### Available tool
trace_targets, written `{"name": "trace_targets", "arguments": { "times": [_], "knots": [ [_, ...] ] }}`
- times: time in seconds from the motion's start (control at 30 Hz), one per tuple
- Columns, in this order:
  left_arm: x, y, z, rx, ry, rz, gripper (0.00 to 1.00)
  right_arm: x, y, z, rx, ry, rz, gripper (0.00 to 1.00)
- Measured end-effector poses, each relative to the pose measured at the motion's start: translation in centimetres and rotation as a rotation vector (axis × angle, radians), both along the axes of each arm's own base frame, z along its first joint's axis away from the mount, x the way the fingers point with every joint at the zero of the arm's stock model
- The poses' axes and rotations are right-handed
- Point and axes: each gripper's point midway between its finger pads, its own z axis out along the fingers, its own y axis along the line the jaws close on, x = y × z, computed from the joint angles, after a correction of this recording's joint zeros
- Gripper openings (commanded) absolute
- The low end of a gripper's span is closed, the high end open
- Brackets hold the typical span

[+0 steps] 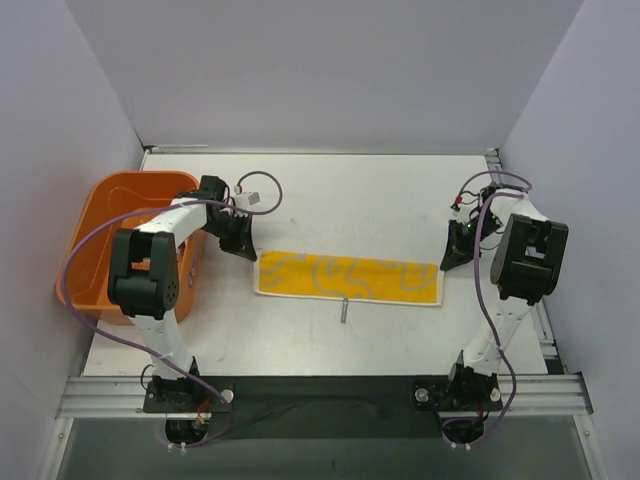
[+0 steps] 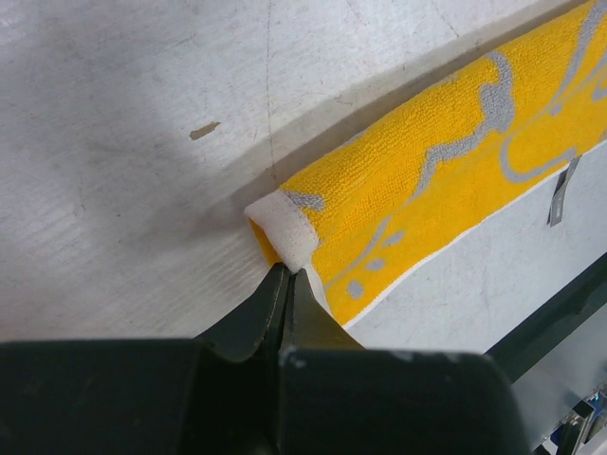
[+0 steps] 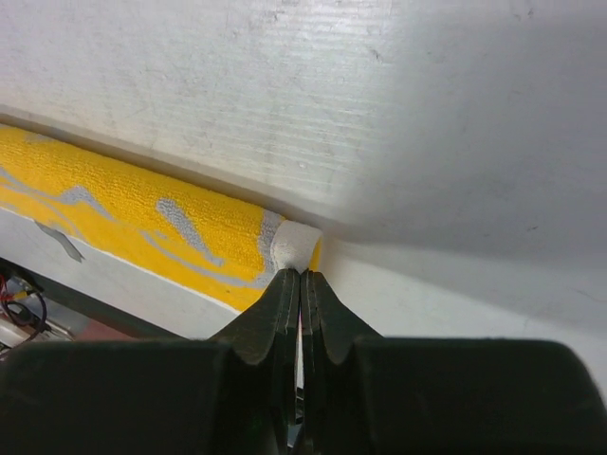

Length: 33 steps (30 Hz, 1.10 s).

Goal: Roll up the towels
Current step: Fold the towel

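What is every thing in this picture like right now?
yellow towel: folded into a long flat strip.
left arm: jaws shut on the yellow towel's left corner.
right arm: jaws shut on its right corner.
orange tub: upright, partly behind the left arm.
small grey label: sticking out from the towel's near edge.

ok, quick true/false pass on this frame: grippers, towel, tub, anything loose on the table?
1. The left gripper pinches one end of the yellow towel. True.
2. The right gripper hangs open, clear of the towel. False: it is shut on the towel's other end.
3. The towel lies inside the orange tub. False: it lies on the table, beside the tub.
4. A small grey cloth label sticks out from the towel's near edge. True.
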Motion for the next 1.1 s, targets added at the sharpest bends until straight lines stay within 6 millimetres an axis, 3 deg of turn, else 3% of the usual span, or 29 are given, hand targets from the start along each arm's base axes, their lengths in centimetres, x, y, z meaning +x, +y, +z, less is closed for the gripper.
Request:
{"name": "trace_targets", "arguments": {
  "times": [0.27,0.37,0.43,0.5,0.67,0.77,0.93,1.1],
  "knots": [
    [1.0,-0.2,-0.8,-0.004,-0.010,-0.001,0.00,0.9,0.3,-0.3,-0.016,-0.025,-0.010,0.00],
    [1.3,-0.2,-1.3,-0.004,-0.010,-0.002,0.19,1.2,0.5,-0.7,-0.020,-0.024,-0.009,0.00],
    [1.4,-0.2,-1.6,-0.003,-0.010,-0.005,0.37,1.4,0.5,-1.1,-0.021,-0.016,-0.013,0.12],
    [1.5,-0.2,-1.8,-0.001,-0.010,-0.009,0.41,1.4,0.4,-1.4,-0.024,-0.011,-0.015,0.23],
    [1.4,0.0,-1.2,0.005,-0.043,-0.034,0.42,1.3,-0.2,-1.2,-0.053,-0.020,0.007,0.30],
    [1.2,0.2,0.7,0.010,-0.106,-0.052,0.41,1.2,-0.4,-0.1,-0.068,-0.042,0.020,0.33],
    [0.5,-0.9,4.3,0.001,-0.233,-0.120,0.38,0.8,0.4,2.4,-0.051,-0.083,0.038,0.26],
    [-1.6,-3.5,2.8,-0.010,-0.189,-0.215,0.35,-1.4,2.7,1.5,0.002,-0.009,0.076,0.23]
  ]
}}
